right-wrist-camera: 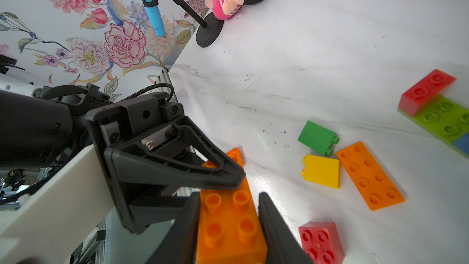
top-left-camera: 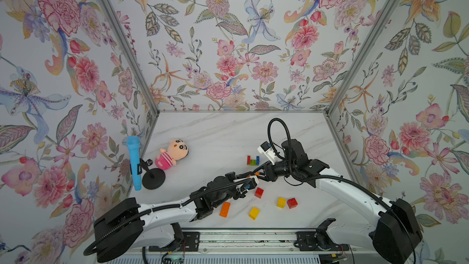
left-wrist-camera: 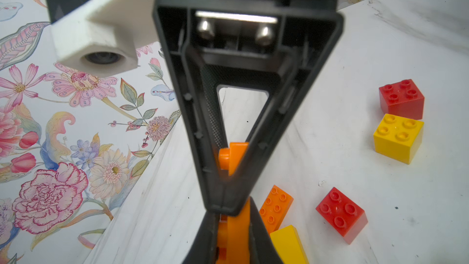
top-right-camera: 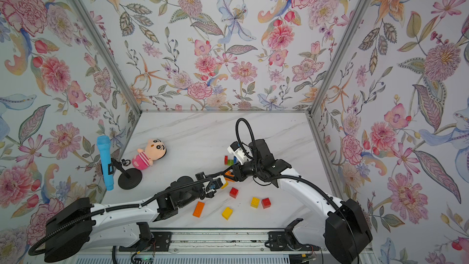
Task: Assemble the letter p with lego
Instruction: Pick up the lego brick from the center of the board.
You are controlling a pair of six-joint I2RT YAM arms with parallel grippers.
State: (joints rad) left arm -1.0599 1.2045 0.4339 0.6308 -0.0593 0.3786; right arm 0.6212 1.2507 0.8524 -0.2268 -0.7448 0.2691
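Observation:
Both grippers meet mid-table on one long orange lego brick point(right-wrist-camera: 228, 227), seen as an orange sliver point(top-left-camera: 256, 173) in a top view. My left gripper point(left-wrist-camera: 233, 224) is shut on its thin edge. My right gripper point(right-wrist-camera: 228, 199) has its jaws pressed on the two long sides of the near end. A small built piece of red, green and blue lego point(top-left-camera: 253, 160) lies behind them. Loose bricks lie in front: red point(top-left-camera: 259, 192), yellow point(top-left-camera: 281, 202), red point(top-left-camera: 292, 202), orange point(top-left-camera: 225, 209), yellow point(top-left-camera: 254, 213). The right wrist view adds a green brick point(right-wrist-camera: 317, 137) and a flat orange plate point(right-wrist-camera: 369, 175).
A pink plush doll point(top-left-camera: 171, 154) lies at the back left. A blue microphone point(top-left-camera: 133, 162) on a black stand point(top-left-camera: 153, 179) is by the left wall. Floral walls close three sides, and a metal rail point(top-left-camera: 253, 241) runs along the front edge.

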